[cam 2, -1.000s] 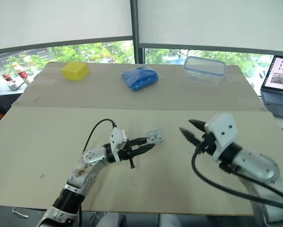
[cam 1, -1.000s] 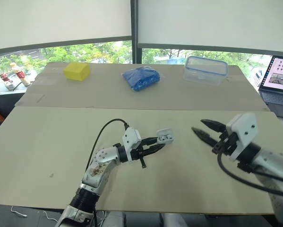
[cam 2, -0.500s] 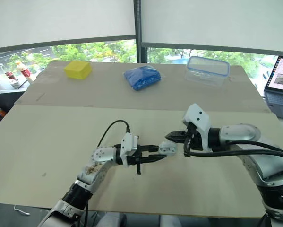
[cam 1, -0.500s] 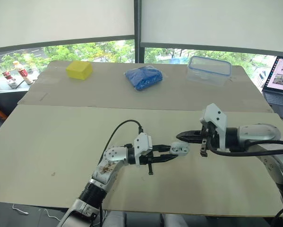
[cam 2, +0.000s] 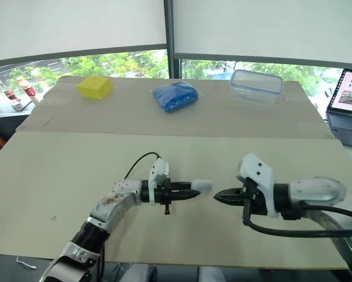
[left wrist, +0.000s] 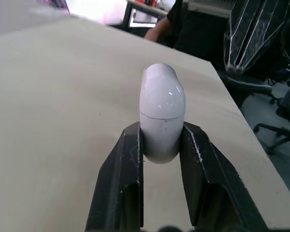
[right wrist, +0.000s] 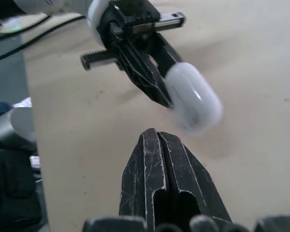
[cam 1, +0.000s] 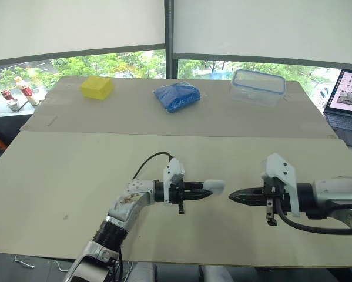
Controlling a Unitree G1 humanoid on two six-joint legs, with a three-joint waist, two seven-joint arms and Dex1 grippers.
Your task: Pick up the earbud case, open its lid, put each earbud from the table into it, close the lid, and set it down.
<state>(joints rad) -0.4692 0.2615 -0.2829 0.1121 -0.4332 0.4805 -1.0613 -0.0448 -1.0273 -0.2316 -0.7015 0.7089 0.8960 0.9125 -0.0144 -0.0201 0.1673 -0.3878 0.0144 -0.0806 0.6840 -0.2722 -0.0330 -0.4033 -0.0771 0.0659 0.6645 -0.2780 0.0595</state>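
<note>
The white earbud case hangs just above the near table with its lid closed, seam visible in the left wrist view. My left gripper is shut on its lower half, fingers pressed to both sides. My right gripper is shut with nothing in it, its tips a short gap to the right of the case and pointing at it. The right wrist view looks over those closed fingers at the case. No earbuds lie on the table.
On the far table sit a yellow sponge, a blue cloth bundle and a clear lidded container. A laptop stands at the right edge. A seam divides the two tabletops.
The case lid, open one second ago, is now closed. My right gripper came in to the case, then drew back to the right and lower. The left gripper still holds the case.
</note>
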